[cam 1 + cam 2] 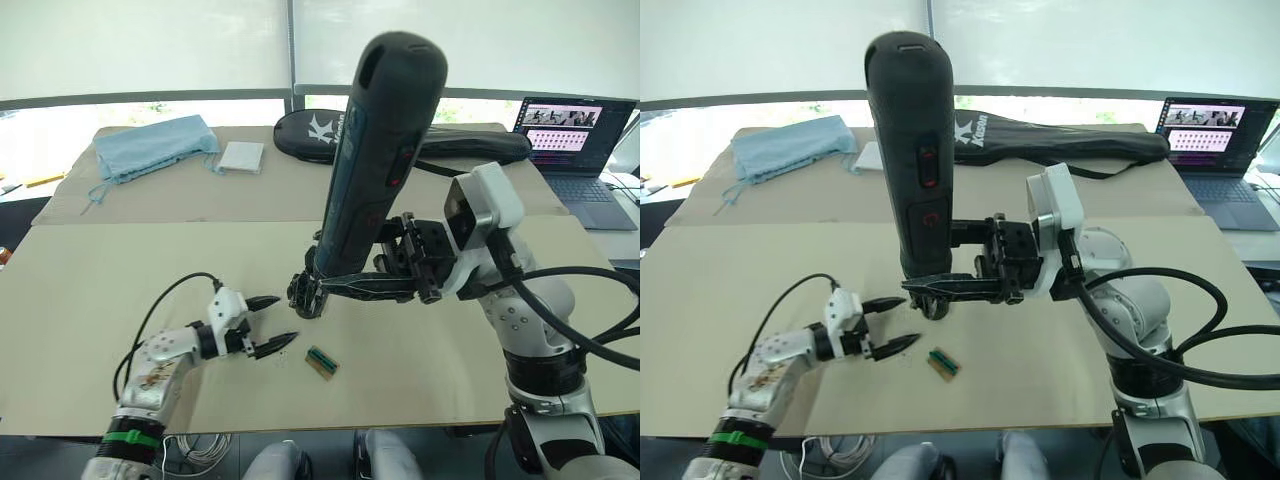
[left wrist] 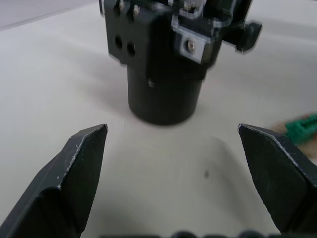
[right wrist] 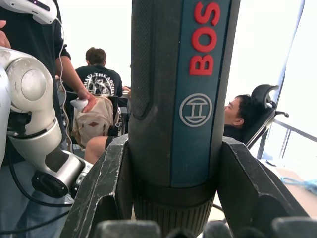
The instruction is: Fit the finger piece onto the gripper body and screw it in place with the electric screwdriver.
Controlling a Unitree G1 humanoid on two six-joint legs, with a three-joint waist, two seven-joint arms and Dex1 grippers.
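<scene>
My right gripper (image 1: 925, 282) is shut on the lower part of the electric screwdriver (image 1: 380, 160), a thick dark tool with a blue stripe (image 3: 183, 89). It stands almost upright, tip down over the gripper body (image 1: 303, 296). That small black block on a round base (image 2: 163, 74) rests on the table. Just to its left my left gripper (image 1: 285, 320) lies low on the table, open, with nothing between its fingers (image 2: 79, 163), its tips a short way from the block's base. The finger piece is hidden from view.
A small green part (image 1: 321, 362) lies near the front of the beige table (image 1: 120, 280). At the back are a black racket bag (image 1: 470, 142), a laptop (image 1: 575, 140), a blue cloth (image 1: 155, 145) and a white pad (image 1: 242, 157). People (image 3: 101, 79) sit beyond.
</scene>
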